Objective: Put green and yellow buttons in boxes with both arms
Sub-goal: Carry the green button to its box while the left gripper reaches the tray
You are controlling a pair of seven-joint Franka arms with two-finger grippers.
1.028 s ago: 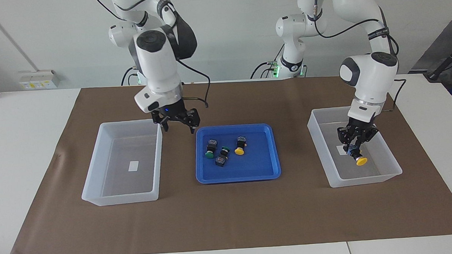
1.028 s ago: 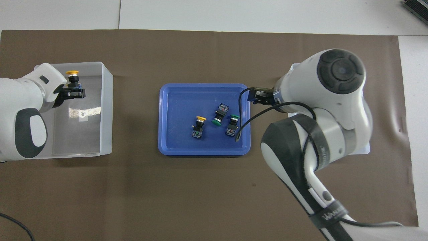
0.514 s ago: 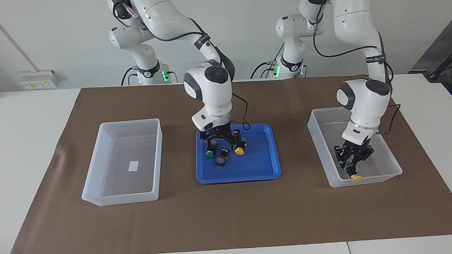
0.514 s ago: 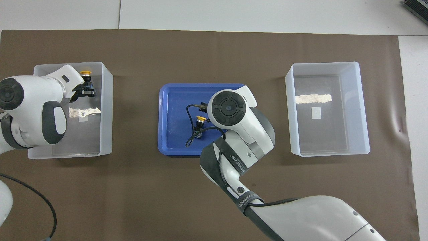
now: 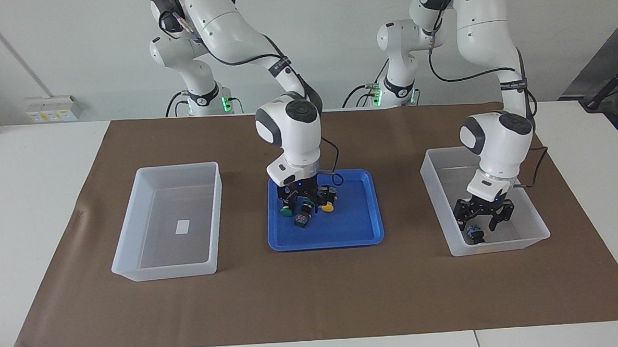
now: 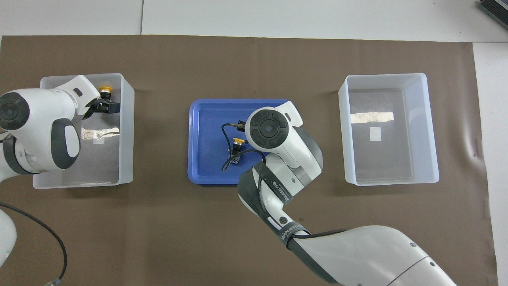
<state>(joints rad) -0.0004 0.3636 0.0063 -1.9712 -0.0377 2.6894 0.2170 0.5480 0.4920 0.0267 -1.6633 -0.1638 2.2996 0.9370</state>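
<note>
White lettering runs along a black strap (image 6: 288,230) on the right arm (image 6: 357,254) but cannot be read with certainty, and each box's small white label (image 5: 183,226) looks blank.

One camera sits high across the bench (image 5: 44,206), facing the robots. The other looks steeply down from above their end. Both share the brown mat (image 5: 314,298), half a turn apart.

My arms (image 5: 296,127) are glossy white plastic shells with matt black grippers. The boxes (image 5: 135,264) are translucent, smooth frosted plastic; the tray (image 5: 343,240) is shiny blue plastic. The buttons (image 5: 328,206) have glossy domed caps on matt black bodies, and all sits on a matt brown paper-like mat (image 5: 314,298).
</note>
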